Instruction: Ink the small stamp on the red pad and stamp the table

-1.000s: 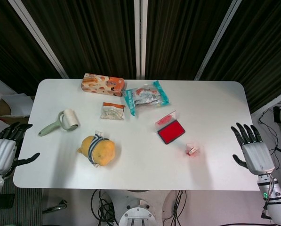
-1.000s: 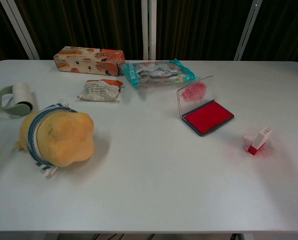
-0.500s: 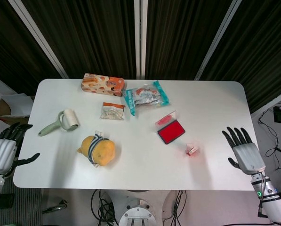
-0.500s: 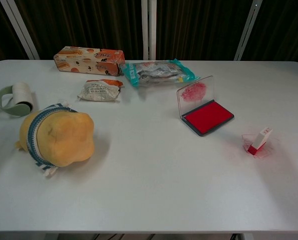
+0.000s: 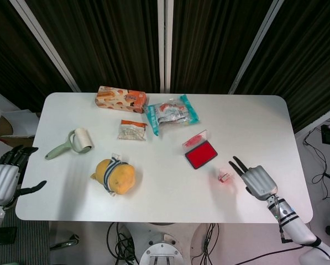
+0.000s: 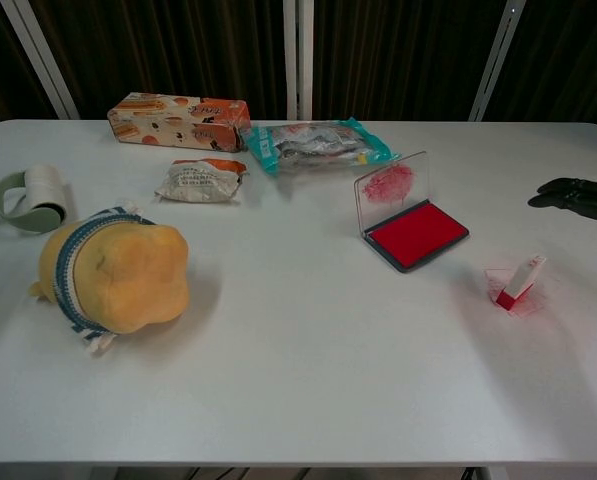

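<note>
Right hand (image 5: 257, 180) hovers over the bench (image 5: 153, 199), fingers stretched toward the small stamp (image 5: 226, 176), holding nothing. The stamp sits tilted on a red smudge, just beside the open red pad (image 5: 201, 154). Left hand (image 5: 4, 178) waits off the bench edge, fingers spread, empty. The risk: that little leaning stamp could topple or skid away if fingertips nudge it before closing.

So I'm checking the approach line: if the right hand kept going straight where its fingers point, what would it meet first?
Probably the small stamp: the right hand points up-left at it, fingertips just short. The chest view suggests the hand is higher, so it might pass over, toward the red ink pad.
</note>
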Tool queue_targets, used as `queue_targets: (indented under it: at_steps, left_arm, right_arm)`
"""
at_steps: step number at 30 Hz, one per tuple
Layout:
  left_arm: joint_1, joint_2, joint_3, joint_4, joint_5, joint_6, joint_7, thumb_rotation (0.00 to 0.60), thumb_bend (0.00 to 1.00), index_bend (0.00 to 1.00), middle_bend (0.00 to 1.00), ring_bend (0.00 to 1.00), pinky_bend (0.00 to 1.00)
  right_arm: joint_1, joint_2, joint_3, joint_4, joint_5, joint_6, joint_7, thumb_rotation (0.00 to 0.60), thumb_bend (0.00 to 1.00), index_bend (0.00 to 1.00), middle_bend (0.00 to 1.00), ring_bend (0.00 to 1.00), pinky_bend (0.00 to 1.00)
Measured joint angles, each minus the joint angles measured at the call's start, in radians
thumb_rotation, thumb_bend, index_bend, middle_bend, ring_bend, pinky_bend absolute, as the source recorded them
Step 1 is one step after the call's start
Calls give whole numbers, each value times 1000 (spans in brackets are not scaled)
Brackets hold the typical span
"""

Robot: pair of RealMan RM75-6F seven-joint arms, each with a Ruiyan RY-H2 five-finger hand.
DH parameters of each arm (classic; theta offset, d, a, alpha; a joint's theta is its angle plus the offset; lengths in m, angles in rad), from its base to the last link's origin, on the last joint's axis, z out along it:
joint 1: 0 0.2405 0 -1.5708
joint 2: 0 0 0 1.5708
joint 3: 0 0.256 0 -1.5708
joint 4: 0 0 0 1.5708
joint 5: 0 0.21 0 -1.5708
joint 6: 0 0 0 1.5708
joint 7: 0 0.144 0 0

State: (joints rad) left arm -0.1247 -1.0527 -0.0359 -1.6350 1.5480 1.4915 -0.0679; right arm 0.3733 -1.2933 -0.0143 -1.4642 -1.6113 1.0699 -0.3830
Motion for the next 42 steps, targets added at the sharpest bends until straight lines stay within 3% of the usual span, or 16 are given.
queue_targets:
  at_steps: [3,11,26,42]
  left_arm:
    - [0,0,0,3,-2,-1,-3,495,124,163,189,118,210]
    - [-2,3,-2,11,-6,-7,-10,493,123,164,189,118,210]
    - [-2,4,-2,20,-10,-13,-21,494,124,165,189,118,210]
    - [-4,11,-2,14,-10,-17,-17,494,123,165,189,118,210]
  right_arm:
    - [15,-40,-2,43,-14,-3,18,600,144,11,112,689,925]
    - [50,-138,-7,165,-57,17,96,600,152,191,251,713,928]
    - [76,-251,-15,321,-73,61,177,600,160,424,390,730,942]
    - [84,-292,-28,374,-65,76,198,600,197,477,449,754,943]
